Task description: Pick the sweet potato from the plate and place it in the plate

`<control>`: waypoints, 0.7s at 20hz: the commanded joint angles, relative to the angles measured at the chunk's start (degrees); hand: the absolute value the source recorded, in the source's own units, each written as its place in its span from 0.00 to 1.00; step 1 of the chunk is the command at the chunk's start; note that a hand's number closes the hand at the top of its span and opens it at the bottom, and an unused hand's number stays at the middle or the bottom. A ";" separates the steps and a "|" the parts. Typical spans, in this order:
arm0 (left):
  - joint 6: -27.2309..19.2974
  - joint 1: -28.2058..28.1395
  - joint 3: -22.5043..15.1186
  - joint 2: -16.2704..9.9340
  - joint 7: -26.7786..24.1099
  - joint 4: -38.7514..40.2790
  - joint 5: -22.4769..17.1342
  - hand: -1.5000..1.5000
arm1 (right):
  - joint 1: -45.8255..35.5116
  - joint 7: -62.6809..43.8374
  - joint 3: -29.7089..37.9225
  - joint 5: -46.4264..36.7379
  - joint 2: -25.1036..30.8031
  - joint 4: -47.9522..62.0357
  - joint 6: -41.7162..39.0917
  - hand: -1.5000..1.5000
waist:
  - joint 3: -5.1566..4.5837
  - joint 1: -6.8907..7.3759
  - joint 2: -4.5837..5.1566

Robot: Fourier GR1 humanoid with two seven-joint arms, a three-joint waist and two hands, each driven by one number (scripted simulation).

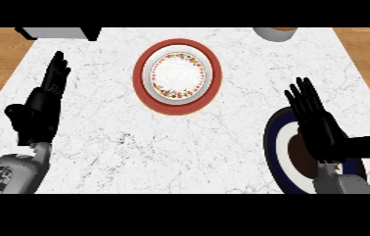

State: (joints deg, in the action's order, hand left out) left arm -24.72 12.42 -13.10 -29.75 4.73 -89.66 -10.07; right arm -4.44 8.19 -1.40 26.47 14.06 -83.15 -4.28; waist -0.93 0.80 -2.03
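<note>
1. The right hand (321,127) hovers over the dark blue-rimmed plate (273,142) at the bench's (239,147) right edge, fingers straight and released, holding nothing.
2. A brown shape, probably the sweet potato (298,154), lies on that plate, partly hidden under the hand.
3. The left hand (42,103) rests at the left edge, fingers straight, released.
4. A red-rimmed plate (176,76) with a floral pattern sits mid-bench, well apart from both hands.

No readable text, labels or numbers anywhere.
</note>
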 commanded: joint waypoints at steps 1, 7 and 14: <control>0.53 -4.27 0.77 0.39 -2.01 -1.46 1.47 0.50 | -2.09 -3.75 2.07 2.52 2.22 -4.83 -1.54 0.00 | 0.91 -0.64 1.89; 4.15 -12.85 -0.42 -4.08 -5.84 2.47 3.13 0.50 | -1.29 -2.51 8.56 -11.48 19.56 -11.24 0.06 0.00 | -0.10 -1.94 1.26; 5.54 -16.83 0.73 -2.05 -13.69 7.08 3.56 0.50 | 15.45 18.87 13.36 -7.08 1.67 -22.79 6.20 0.00 | 0.90 -2.35 1.77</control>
State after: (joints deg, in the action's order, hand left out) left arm -19.91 -2.47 -12.46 -32.99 -5.00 -85.66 -7.17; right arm 3.75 19.88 9.03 18.67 18.51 -100.45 1.64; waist -0.10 -1.21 -0.43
